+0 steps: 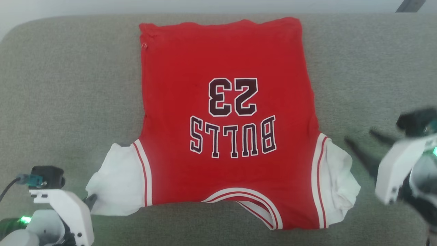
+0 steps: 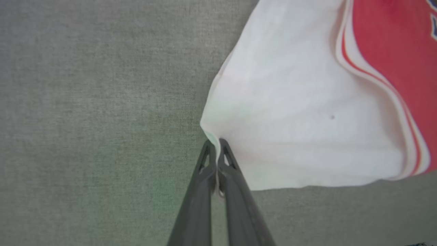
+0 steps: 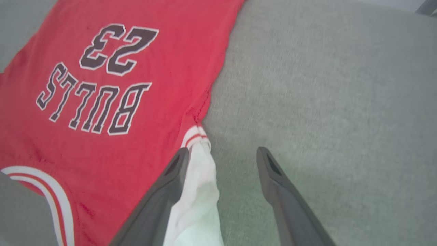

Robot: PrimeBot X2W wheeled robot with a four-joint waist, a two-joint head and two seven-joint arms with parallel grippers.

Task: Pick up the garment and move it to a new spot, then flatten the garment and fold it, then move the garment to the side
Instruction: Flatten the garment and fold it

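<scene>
garment (image 1: pixel 225 136) flat on grey cushion (image 1: pixel 68 85); left gripper (image 2: pixel 215 143) pinching white sleeve (image 2: pixel 307 119) edge; right gripper (image 3: pixel 222 152) spread, empty.

Grey fabric cushion (image 1: pixel 51 85) carries the red garment (image 1: pixel 225 61) spread flat

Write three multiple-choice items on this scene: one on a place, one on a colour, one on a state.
1. Where does the left gripper pinch the garment?
A. the edge of a white sleeve
B. the collar
C. the far hem

2. What colour is the lettering?
A. yellow
B. dark, outlined in white
C. green

3. How does the right gripper stand?
A. shut on the collar
B. open, gripping nothing
C. shut on the hem

Answers:
1 A: in the left wrist view, the shut gripper clamps the sleeve's edge.
2 B: the head view shows it dark, white-edged, on red.
3 B: its jaws stand wide apart.
</scene>
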